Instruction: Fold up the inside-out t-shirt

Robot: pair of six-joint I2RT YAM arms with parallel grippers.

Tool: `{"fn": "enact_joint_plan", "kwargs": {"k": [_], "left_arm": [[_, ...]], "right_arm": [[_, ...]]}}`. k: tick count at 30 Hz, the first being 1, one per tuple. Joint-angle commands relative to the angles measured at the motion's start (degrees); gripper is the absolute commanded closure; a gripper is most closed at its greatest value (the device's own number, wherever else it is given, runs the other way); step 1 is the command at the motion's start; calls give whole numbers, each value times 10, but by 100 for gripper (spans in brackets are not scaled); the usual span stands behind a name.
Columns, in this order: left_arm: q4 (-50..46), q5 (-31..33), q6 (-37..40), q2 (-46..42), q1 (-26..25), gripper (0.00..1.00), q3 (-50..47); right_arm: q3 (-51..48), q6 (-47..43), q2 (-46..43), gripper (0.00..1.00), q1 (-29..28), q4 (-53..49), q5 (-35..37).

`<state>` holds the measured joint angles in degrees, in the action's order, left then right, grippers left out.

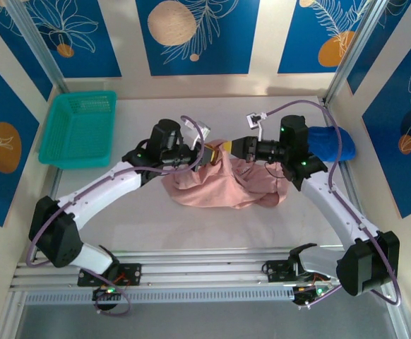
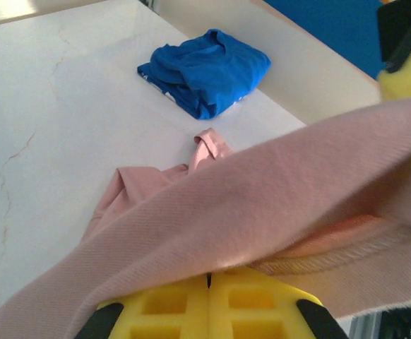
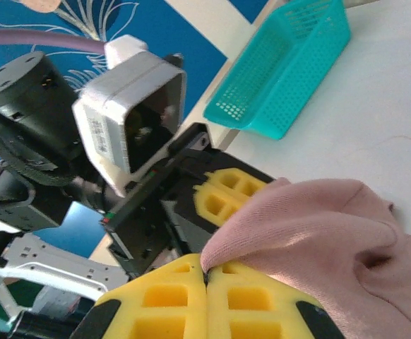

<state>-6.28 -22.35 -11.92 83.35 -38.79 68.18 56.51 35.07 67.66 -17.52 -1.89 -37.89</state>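
While pinching the inside-out t-shirt [image 1: 219,187] at both grippers, keep the left shut and let go with the right, so as to regrasp with it before laying anything down.

Far left: teal basket [image 1: 78,128] by the wall, well apart from the cloth, with bare table [image 1: 121,226] between, so good room for a leftward pull.

Next, left gripper [image 1: 205,154], clamped shut on a fold of the pink cloth. From its wrist view, pads [image 2: 163,311] pressed together, a taut band of fabric running over them.

At mid-table, bulk of the shirt bunched in a heap, hanging from the two pinches and resting on the surface. Hem and sleeves not told apart.

Just right of that, right gripper [image 1: 235,147], likewise closed on a shirt edge, fingertips very near the left's.

Judged a hand-over step, with folding proper not yet begun. Lift enough to free the heap from drag, avoid twisting the wrists, and watch for slip at such thin pinches.

Further right, royal-blue garment [image 1: 336,141] beside the right arm, near the side wall. Less room there, so favour leftward and nearward travel, to avoid sweeping it.
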Motion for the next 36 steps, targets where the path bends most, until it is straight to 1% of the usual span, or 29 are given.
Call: {"fn": "enact_joint_plan", "kwargs": {"k": [1,3,5,7,8,10,12,14,17,21,25,30,32,36], "left_arm": [[42,-35,-23,-53,7,100,-18],[54,-43,-44,-79,10,100,-33],[61,-56,-60,-97,11,100,-41],[63,-62,-77,-110,12,100,-45],[64,-62,-87,-116,12,100,-45],[59,-56,-109,-125,15,100,-41],[46,-38,-130,-130,20,100,-36],[29,-16,-137,-134,22,100,-33],[16,2,-132,-135,23,100,-37],[17,2,-134,-132,23,100,-39],[16,4,-133,-131,23,100,-36],[13,4,-134,-129,23,100,-33],[12,4,-134,-129,23,100,-32],[15,3,-134,-132,23,100,-35]], "right_arm": [[24,-39,-10,100,3,-71,57],[39,-55,-3,100,-4,-98,100],[47,-60,4,100,-12,-102,125],[59,-61,14,97,-21,-106,143],[68,-61,21,94,-25,-114,155],[93,-67,38,92,-31,-140,181],[119,-80,52,88,-37,-179,213],[133,-100,54,80,-40,-208,236],[118,-129,26,70,-42,-213,242],[73,-159,-26,62,-58,-204,237],[22,-171,-57,59,-87,-188,247],[-49,-157,-85,55,-120,-104,232],[-68,-150,-90,54,-132,-72,237],[-88,-133,-70,54,-144,-10,257]]}}
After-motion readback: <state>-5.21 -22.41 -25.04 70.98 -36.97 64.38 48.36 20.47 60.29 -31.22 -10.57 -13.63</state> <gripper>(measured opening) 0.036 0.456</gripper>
